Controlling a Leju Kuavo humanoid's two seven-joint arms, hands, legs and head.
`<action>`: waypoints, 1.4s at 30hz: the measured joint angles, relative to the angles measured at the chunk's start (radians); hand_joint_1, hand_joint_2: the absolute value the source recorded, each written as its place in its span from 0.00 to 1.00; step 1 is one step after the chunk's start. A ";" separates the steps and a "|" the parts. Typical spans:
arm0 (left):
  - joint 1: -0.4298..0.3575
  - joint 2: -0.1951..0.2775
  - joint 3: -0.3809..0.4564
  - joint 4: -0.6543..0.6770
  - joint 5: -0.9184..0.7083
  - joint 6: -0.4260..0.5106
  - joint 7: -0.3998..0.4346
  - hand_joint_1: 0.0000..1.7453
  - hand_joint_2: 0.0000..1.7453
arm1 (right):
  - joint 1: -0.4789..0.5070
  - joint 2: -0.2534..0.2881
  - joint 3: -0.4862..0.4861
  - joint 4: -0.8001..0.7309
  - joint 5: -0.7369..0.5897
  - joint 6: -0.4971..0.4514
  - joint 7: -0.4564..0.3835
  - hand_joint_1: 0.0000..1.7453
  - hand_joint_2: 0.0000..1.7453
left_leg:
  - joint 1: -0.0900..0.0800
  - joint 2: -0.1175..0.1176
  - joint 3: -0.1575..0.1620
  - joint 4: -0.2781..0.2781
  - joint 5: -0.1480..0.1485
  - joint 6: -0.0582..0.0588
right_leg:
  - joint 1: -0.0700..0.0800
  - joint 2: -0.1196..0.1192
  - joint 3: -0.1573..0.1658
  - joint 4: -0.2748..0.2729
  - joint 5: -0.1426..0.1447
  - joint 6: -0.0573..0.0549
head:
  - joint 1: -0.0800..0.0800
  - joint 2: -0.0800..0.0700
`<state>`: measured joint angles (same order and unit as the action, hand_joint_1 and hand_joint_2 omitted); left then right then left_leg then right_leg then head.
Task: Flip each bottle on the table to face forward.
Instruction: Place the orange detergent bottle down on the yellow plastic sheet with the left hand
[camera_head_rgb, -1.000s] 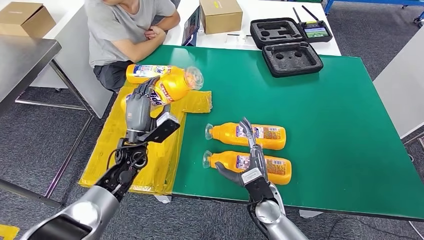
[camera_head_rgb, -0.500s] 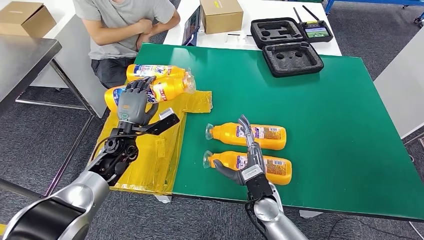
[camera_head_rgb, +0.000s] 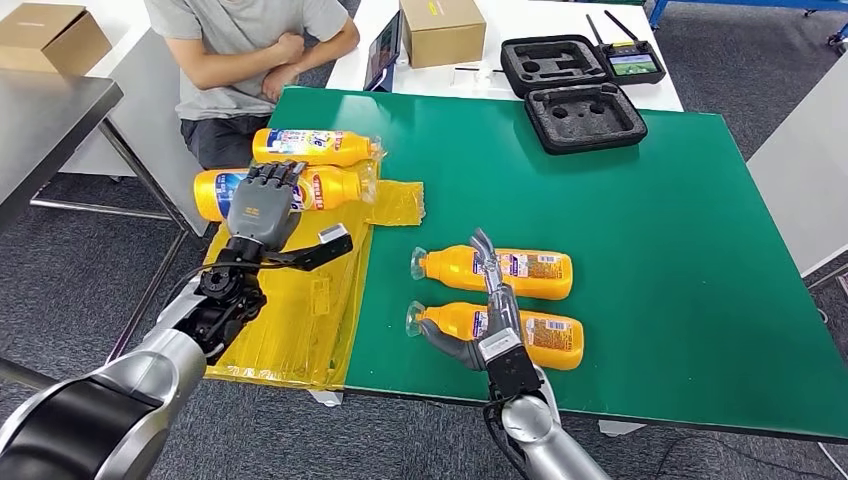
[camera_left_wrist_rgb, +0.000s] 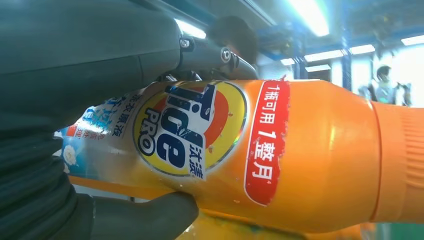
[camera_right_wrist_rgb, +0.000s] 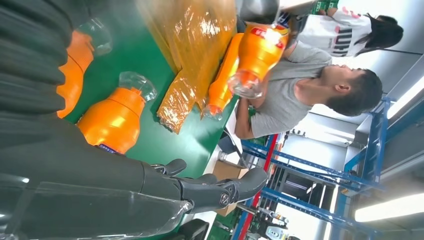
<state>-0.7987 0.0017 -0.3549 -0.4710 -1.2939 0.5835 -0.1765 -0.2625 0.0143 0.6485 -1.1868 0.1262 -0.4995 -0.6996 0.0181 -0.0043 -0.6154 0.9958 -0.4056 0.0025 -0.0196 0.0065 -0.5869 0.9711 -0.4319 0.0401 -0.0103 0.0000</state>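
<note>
1. head view: left hand (camera_head_rgb: 262, 205) grips a bottle (camera_head_rgb: 330, 186) lying over the yellow sheet (camera_head_rgb: 300, 310) at the counter (camera_head_rgb: 680, 230) edge.
2. left wrist view: that bottle's front label (camera_left_wrist_rgb: 190, 130) shows, with fingers (camera_left_wrist_rgb: 210, 52) over it and thumb (camera_left_wrist_rgb: 145, 217) under it.
3. right hand (camera_head_rgb: 492, 315) hovers over the nearest bottle (camera_head_rgb: 545, 338), fingers extended and apart, holding nothing.
4. right wrist view: clear caps (camera_right_wrist_rgb: 137, 85) on the near bottles, seated person (camera_right_wrist_rgb: 310, 90) beyond.
5. count: four orange bottles, all lying down; one held, one (camera_head_rgb: 315, 146) just behind it on the sheet, two on the green surface, the farther (camera_head_rgb: 535, 270) beside the nearest.
6. one open foam case (camera_head_rgb: 585, 115), two cardboard boxes (camera_head_rgb: 442, 30).
</note>
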 joint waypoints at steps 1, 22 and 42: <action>-0.003 -0.003 -0.001 0.003 0.011 -0.024 -0.023 1.00 1.00 | 0.000 0.001 0.000 0.000 -0.001 0.001 0.000 0.00 1.00 | 0.000 0.000 0.000 0.000 0.000 0.000 | 0.000 0.000 0.000 0.000 0.000 0.000 | 0.000 0.000; -0.053 -0.035 -0.004 0.079 0.007 -0.236 0.047 1.00 1.00 | 0.000 0.001 -0.001 0.000 -0.015 0.018 0.000 0.00 1.00 | 0.000 0.000 0.000 0.000 0.000 0.000 | 0.000 0.000 0.000 0.000 0.000 0.000 | 0.000 0.000; -0.066 -0.044 -0.003 0.131 0.021 -0.343 0.021 1.00 1.00 | -0.001 0.002 -0.001 0.000 -0.019 0.033 0.000 0.00 1.00 | 0.000 0.000 0.000 0.000 0.000 0.000 | 0.000 0.000 0.000 0.000 0.000 0.000 | 0.000 0.000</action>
<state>-0.8652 -0.0422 -0.3582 -0.3405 -1.2733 0.2401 -0.1555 -0.2638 0.0164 0.6472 -1.1868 0.1075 -0.4662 -0.6996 0.0182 -0.0045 -0.6158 0.9958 -0.4055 0.0025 -0.0195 0.0065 -0.5872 0.9712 -0.4318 0.0402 -0.0103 0.0000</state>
